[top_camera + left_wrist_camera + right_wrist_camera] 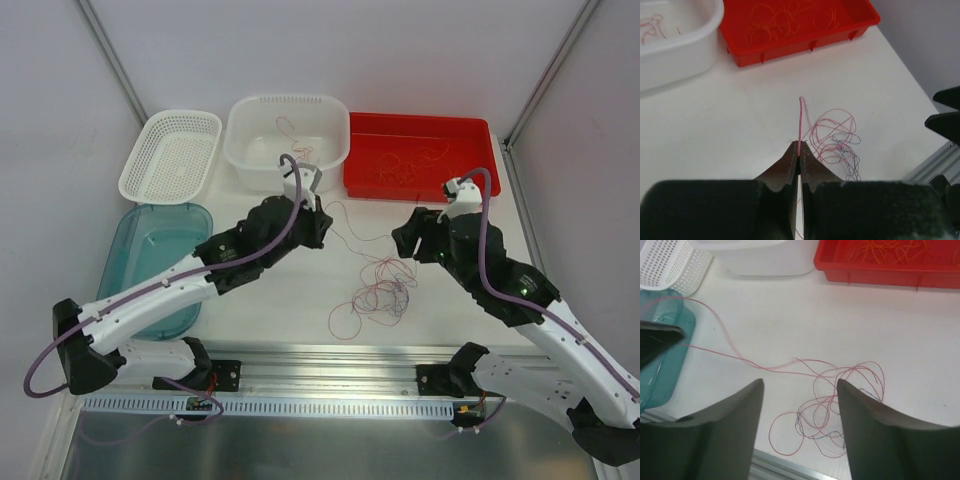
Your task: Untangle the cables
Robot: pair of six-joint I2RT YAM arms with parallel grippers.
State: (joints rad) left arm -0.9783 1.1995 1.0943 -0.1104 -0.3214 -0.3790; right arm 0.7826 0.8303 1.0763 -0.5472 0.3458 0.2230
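The left gripper has its dark jaws pressed together on a thin pink wire. The wire rises straight out of the tips and bends over at its top. Just beyond the tips and to their right, on the white table, lies the tangle of thread-like red, pink and bluish cables. It is curled in small overlapping loops and lies clear of these jaws.

The right gripper has its jaws apart with nothing clamped between them. In its wrist view the tangle lies on the table below the gap and just past it. Most of the tangle is bunched by the right-hand finger, and one red loop reaches across under the opening. From the tangle, pink wire stretches leftward over the table to the dark tip of the left gripper at the edge of that view.

From above, the tangle sits between the two grippers, close to the silver metal rail along the near edge.

At the back stands a red plastic tray holding orange wires. Just beside it is a white plastic tub with a few pink wires inside. Left of the tub is a white perforated basket, and in front of that a translucent teal tray.
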